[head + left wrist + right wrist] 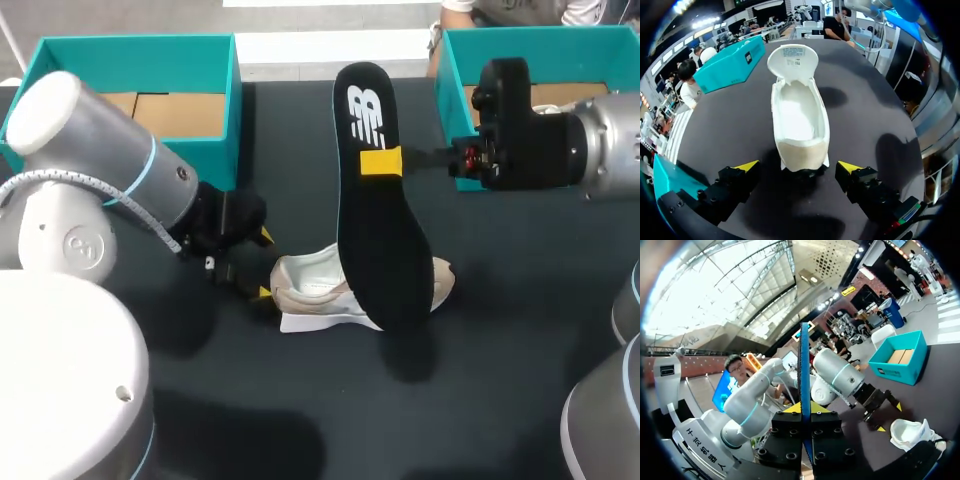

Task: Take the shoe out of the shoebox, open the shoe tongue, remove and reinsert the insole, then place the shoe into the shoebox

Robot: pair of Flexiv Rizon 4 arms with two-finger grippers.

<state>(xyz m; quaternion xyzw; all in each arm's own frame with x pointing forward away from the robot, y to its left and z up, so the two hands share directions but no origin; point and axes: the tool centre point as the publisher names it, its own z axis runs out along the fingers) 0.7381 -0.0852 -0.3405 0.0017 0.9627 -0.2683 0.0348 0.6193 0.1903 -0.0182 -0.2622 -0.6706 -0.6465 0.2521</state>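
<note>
1. Head view: my right gripper, upper centre, is clamped on the black foam insole, held upright over the white-and-beige fabric shoe lying mid-frame; my left gripper sits at its heel.
2. Left wrist view: my fingers stand apart, flanking the heel.
3. Right wrist view: insole edge-on between my pinched fingertips.

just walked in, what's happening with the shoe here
The right gripper is shut on the black insole and holds it up over the white shoe. The shoe lies on the dark table, tongue folded open and no insole inside. The left gripper is open, with a finger on either side of the heel. Two teal shoeboxes stand at the back.
</note>
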